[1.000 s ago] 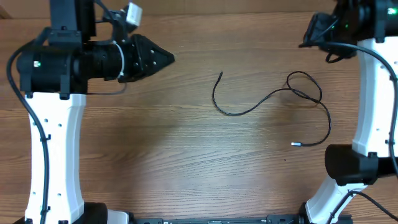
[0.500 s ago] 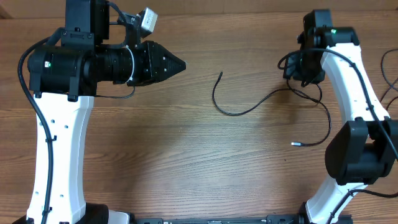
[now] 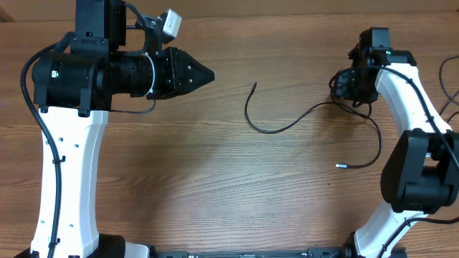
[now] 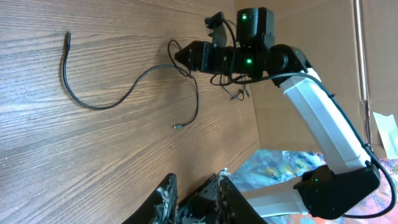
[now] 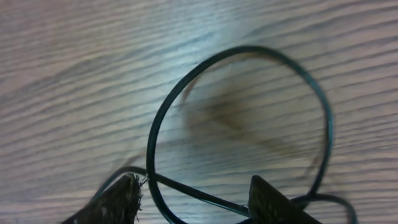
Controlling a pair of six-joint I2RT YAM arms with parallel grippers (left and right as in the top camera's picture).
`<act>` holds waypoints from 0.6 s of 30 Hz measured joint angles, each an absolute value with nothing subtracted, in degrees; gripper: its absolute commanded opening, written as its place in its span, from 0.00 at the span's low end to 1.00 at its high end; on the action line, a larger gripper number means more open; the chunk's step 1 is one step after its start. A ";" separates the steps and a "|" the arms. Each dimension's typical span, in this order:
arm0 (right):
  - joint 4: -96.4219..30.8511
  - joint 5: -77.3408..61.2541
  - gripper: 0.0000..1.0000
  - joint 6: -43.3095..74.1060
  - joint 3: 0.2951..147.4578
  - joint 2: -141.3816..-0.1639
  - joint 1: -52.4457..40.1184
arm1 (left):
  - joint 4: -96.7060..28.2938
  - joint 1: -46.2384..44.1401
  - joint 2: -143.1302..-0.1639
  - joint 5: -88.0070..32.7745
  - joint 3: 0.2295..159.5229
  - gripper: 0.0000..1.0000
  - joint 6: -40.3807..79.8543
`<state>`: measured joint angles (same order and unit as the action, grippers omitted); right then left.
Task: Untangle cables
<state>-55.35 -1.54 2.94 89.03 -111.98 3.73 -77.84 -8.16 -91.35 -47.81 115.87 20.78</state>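
A: Left gripper (image 3: 208, 73)?

B: It is seen over the table's (image 3: 215, 186) upper left, well apart from the cable (image 3: 269, 131). In the wrist view its tips (image 4: 194, 190) are parted by a narrow gap only. Nothing is held.

A: Right gripper (image 3: 338, 84)?

B: It is placed at the cable's loop (image 5: 249, 48), far right. The fingers (image 5: 118, 199) are spread wide. A strand is seen passing between the tips, not clamped. Whether it is touched cannot be told.

A: Cable layout?

B: One thin black cord is laid flat on the wood. One end is pointed up near the centre, and a curve is made toward the right into the loop. The tail is dropped down to a small plug end (image 3: 341, 166), lying loose.
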 measured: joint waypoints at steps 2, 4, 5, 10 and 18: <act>-54.48 -3.09 0.54 2.94 88.05 -111.98 3.73 | -77.84 -8.16 -91.35 -47.81 115.87 0.22 20.78; -53.12 -4.21 0.46 2.68 86.91 -111.98 3.73 | -77.84 -8.16 -91.35 -47.81 115.87 0.22 20.75; -52.42 -4.71 0.43 2.96 86.11 -111.98 3.70 | -77.84 -8.19 -91.35 -47.81 115.87 0.22 20.78; -51.66 -5.80 0.30 2.96 82.94 -112.27 3.73 | -77.84 -8.16 -91.35 -47.83 115.87 0.21 20.75; -50.81 -12.45 0.04 2.96 81.71 -114.80 3.73 | -77.87 -8.16 -91.35 -48.03 115.87 0.22 20.75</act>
<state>-50.81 -12.45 2.96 81.71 -114.80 3.73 -77.87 -8.16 -91.35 -48.03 115.87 20.75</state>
